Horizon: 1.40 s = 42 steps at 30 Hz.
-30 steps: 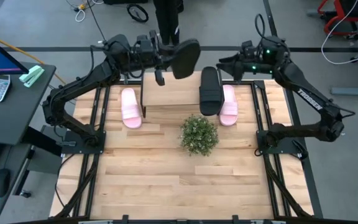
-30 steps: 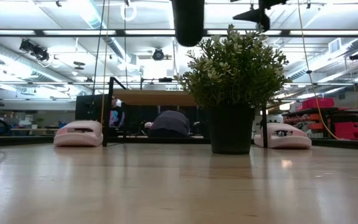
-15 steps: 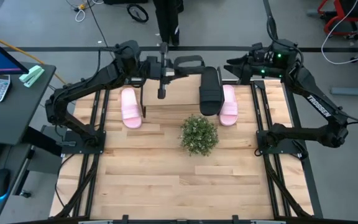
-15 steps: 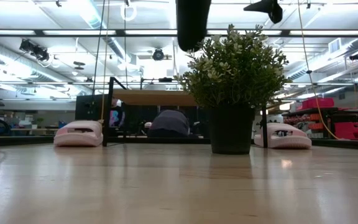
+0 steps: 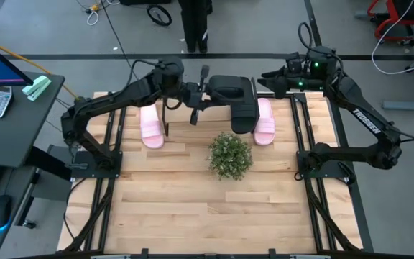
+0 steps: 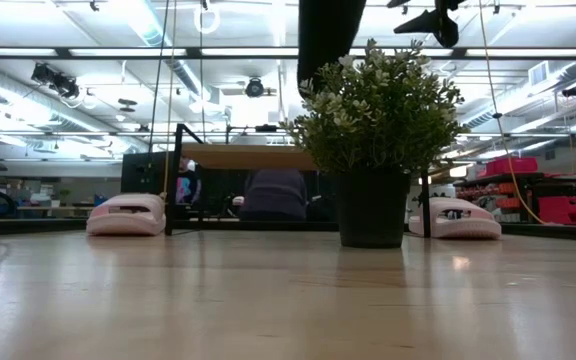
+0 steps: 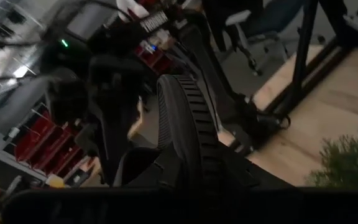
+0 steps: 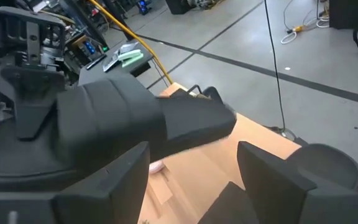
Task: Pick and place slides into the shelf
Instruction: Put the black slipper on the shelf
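From above, I had my left gripper [image 5: 200,94] clamped on a black slide [image 5: 226,86], carried over the shelf [image 5: 192,108] at the far side of the table [image 5: 164,208]. That slide lay crosswise, its long axis running left to right, extending from the fingers toward the right arm. The second black slide [image 5: 244,108] already sat on the shelf's top board with its long axis running front to back, just beside the right pink slide [image 5: 265,121]; the left pink slide [image 5: 151,124] lay on the table at the shelf's other end. So the carried slide stood at a right angle to its mate, and I judged the next move turned on swinging it round to match. My right gripper [image 5: 264,76] hung with its fingers spread and nothing in them, near the held slide's far end.

At table height, the carried slide [image 6: 330,35] hung well above the shelf's board [image 6: 248,158], partly behind the potted plant [image 6: 373,130]. Both pink slides sat on the table to either side.

Through the left wrist camera, the ribbed sole of the black slide [image 7: 185,134] showed edge-on in the middle of the frame, gripped at its near end.

Through the right wrist camera, the open fingers [image 8: 272,180] framed the held slide [image 8: 142,124], apart from it.
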Motion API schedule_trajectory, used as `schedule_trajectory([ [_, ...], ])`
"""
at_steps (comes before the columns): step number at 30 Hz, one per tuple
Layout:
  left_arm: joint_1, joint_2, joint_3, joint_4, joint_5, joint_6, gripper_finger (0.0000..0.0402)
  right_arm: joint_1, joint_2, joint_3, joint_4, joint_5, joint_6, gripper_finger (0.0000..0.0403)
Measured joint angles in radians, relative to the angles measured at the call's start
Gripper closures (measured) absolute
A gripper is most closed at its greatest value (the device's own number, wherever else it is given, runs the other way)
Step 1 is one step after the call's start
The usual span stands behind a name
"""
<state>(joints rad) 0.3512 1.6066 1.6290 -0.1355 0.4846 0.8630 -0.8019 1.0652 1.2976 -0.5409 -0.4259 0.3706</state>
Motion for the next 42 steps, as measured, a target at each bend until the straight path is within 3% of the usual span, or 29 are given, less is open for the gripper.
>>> schedule_trajectory([
  [7,0.026,0.019,0.0,-0.014,0.008,0.024,0.0334,0.022,0.005,0.0,-0.003,0.042,0.021,0.0159],
  [24,0.118,0.086,0.0,0.011,0.196,0.024,0.0342,0.16,0.01,-0.001,-0.015,0.231,0.05,0.0162],
  [42,0.192,0.117,0.0,0.02,0.253,0.08,0.0342,0.225,0.01,-0.001,-0.016,0.349,0.093,0.017],
])
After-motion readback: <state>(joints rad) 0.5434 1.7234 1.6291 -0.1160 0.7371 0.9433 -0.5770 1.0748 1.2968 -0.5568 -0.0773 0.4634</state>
